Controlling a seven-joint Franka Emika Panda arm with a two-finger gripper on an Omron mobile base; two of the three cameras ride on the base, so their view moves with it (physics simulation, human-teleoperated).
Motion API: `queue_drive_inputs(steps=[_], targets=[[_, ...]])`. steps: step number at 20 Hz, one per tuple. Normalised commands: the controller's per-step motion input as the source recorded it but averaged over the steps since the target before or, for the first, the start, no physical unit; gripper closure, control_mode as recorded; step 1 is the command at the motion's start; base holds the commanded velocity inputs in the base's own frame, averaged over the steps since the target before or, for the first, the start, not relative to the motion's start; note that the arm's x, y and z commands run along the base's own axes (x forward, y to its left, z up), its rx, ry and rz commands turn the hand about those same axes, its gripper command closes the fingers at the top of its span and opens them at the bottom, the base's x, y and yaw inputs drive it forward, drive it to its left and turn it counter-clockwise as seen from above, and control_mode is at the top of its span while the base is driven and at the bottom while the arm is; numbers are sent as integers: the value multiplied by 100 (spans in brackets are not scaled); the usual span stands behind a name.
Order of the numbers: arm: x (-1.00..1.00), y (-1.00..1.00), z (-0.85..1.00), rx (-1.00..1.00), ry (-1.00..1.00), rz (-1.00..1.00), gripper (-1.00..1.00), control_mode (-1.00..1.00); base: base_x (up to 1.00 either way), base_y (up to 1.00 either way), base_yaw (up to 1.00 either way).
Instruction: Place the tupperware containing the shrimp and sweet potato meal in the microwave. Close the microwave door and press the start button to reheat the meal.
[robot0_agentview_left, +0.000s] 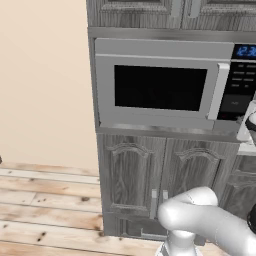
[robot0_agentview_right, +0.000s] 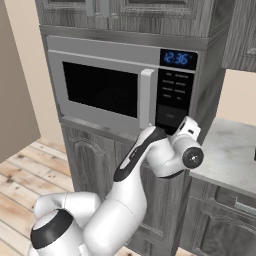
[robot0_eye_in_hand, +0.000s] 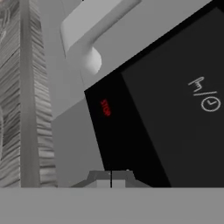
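Note:
The microwave (robot0_agentview_left: 165, 85) is built into grey wood cabinets. Its door (robot0_agentview_right: 100, 87), with the dark window, stands shut, and its vertical handle (robot0_agentview_left: 218, 90) lies beside the black control panel (robot0_agentview_right: 175, 95). The blue display (robot0_agentview_right: 177, 58) is lit. My gripper (robot0_eye_in_hand: 111, 178) is shut with nothing between its fingers. It points at the lower part of the control panel (robot0_eye_in_hand: 166, 109), very close to it, just below the red STOP label (robot0_eye_in_hand: 105, 107). My hand (robot0_agentview_right: 187, 131) sits at the panel's bottom edge. The tupperware and the meal are out of view.
Grey cabinet doors (robot0_agentview_left: 165, 185) stand under the microwave, with more cabinets above it. A pale stone countertop (robot0_agentview_right: 230, 150) runs to the right of the microwave. Wooden floor (robot0_agentview_left: 45, 210) and a beige wall lie to the left.

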Motion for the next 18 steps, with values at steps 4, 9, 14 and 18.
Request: queue_drive_inputs(steps=[4,9,14,18], targets=[[27,-10,-12,0,-1,-5,100,-100,0,0,0],[35,-11,-8,0,0,-9,100,-100,0,0,0],[46,-17,-1,0,0,-15,100,-100,0,0,0],[49,-25,0,0,0,-17,100,-100,0,0,0]])
